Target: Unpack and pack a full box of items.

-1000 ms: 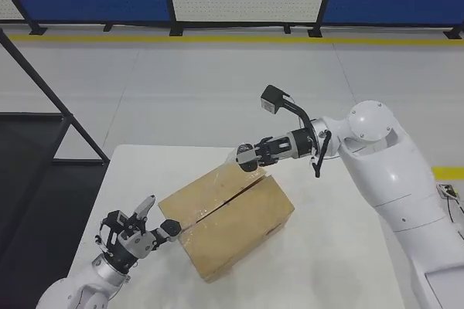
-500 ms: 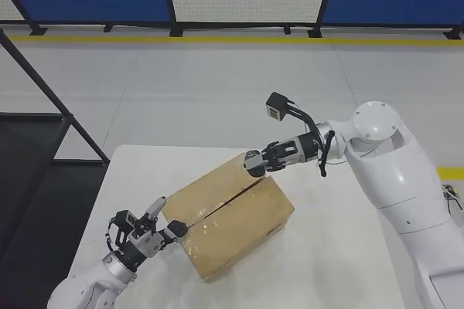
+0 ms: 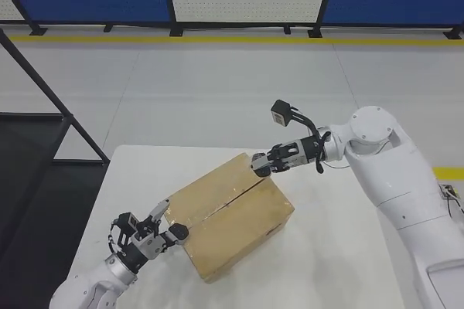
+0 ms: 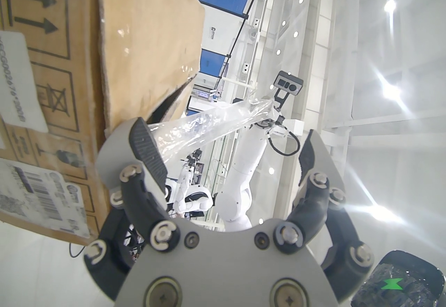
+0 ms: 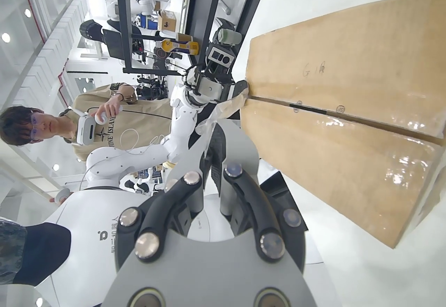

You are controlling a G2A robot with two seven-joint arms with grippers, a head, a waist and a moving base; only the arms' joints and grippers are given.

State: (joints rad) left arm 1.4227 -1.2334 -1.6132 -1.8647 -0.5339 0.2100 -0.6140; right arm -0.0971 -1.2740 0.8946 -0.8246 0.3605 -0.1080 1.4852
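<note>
Where the top view looks down, the cardboard box (image 3: 232, 212) lies on the white tabletop (image 3: 139, 178). Its long axis runs diagonally from near left to far right, and the centre seam follows that axis. The left end effector (image 3: 172, 219) sits at the near-left end of the seam, its forearm low over the tabletop. The right end effector (image 3: 257, 164) is at the far-right end, its arm stretched across from the right.

In the left wrist view, the left end effector's jaws stand wide apart, one finger beside the box's top edge. A clear tape strip (image 4: 216, 122) runs through the air from that finger to the right end effector.

In the right wrist view, the right end effector is closed, pinching the tape strip. The strip leads to the seam's far end, beside the left end effector.
</note>
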